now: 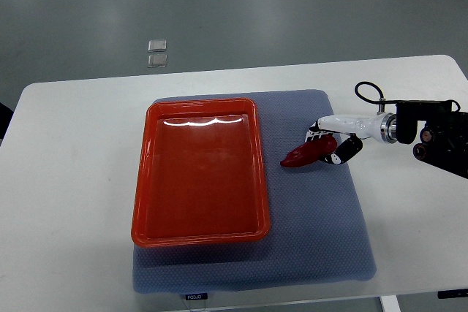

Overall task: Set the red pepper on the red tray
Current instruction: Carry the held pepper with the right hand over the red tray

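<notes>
A white table (73, 180) fills most of the view, with grey floor beyond it. On the table lies a blue-grey mat (322, 231), and on the left part of the mat sits the red tray (201, 235), empty and glossy (the ceiling lights show in its bottom).

From the right edge comes the right arm (431, 133), dark at the wrist with a looped cable on top. Its hand (335, 138) reaches over the mat to the right of the tray, and its white and black fingers (344, 153) are wrapped around the stem end of the pepper (306, 155). The pepper is near the tray but clear of its rim, its tip pointing left and down toward it; whether it rests on the mat or hangs just above I cannot tell. The left arm is nowhere to be seen.

The risk, as I judge it, is the grip: the fingers hold only one end, so the long free end could swing or slip out during the carry. Carried too low, the tip could catch the tray's raised rim and shove the tray or knock the pepper loose.
</notes>
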Controlling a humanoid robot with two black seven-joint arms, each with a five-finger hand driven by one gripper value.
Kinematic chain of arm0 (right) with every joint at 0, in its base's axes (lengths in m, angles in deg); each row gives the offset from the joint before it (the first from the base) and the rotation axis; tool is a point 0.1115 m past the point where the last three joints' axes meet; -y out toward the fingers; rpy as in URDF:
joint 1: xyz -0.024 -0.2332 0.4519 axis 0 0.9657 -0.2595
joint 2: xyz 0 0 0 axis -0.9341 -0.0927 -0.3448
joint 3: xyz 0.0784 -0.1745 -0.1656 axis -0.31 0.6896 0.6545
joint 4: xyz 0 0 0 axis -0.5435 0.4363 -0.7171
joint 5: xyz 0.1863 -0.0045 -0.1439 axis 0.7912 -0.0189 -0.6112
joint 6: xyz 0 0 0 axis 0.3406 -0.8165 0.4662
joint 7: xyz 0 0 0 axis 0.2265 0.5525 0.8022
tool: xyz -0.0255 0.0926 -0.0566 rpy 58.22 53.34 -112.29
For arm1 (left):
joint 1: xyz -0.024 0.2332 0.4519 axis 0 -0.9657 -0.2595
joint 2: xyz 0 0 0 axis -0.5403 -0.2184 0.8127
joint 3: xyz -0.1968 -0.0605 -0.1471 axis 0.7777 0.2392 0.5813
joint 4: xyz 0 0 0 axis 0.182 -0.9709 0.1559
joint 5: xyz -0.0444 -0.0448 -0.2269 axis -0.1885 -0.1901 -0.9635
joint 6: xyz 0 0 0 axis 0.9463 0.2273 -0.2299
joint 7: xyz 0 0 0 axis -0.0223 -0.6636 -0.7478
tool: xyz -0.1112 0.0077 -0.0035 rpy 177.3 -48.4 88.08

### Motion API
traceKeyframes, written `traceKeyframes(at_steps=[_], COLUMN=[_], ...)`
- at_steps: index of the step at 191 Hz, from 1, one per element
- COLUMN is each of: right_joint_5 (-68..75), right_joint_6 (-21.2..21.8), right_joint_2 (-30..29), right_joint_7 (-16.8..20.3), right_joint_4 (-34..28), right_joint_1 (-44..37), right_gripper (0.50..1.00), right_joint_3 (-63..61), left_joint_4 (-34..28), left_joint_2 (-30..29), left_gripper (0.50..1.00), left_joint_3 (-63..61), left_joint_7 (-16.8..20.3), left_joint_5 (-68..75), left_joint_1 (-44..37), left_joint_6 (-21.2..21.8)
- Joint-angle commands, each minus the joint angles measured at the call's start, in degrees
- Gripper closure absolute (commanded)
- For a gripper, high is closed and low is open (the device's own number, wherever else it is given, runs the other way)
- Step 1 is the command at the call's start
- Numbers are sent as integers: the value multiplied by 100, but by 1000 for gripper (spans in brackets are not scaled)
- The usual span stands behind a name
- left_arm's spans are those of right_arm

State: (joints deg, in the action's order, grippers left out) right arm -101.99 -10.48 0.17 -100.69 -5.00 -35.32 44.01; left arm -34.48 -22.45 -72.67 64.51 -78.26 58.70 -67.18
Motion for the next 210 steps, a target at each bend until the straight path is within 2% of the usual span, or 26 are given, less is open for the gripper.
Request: traceKeyframes(at_steps=[1, 67, 102, 154, 210], right_joint_5=[34, 148, 324, 684, 640], right_joint_6=[42, 525, 534, 455, 227], right_joint_2=[41, 251, 84, -952, -2209], right_joint_7=[-43, -61, -78, -166, -166], right_joint_4=[-23, -348, -603, -656, -340], right_joint_1=[-151, -1161, -1522, -1742, -1733], right_gripper=[961, 959, 953, 953, 948], right_joint_3=[-14, -85, -85, -6, 513], left_joint_4=[-7, 2, -7, -6, 2], left_joint_2=[0, 0, 0, 0, 0], left_gripper=[500, 500, 500, 500, 500], left_joint_3=[0, 0, 0, 0, 0], left_joint_7=[-2, -2, 7, -2, -2], left_joint_5=[-5, -5, -5, -5, 3], left_joint_1=[0, 0, 0, 0, 0], left_joint_6=[0, 0, 0, 0, 0])
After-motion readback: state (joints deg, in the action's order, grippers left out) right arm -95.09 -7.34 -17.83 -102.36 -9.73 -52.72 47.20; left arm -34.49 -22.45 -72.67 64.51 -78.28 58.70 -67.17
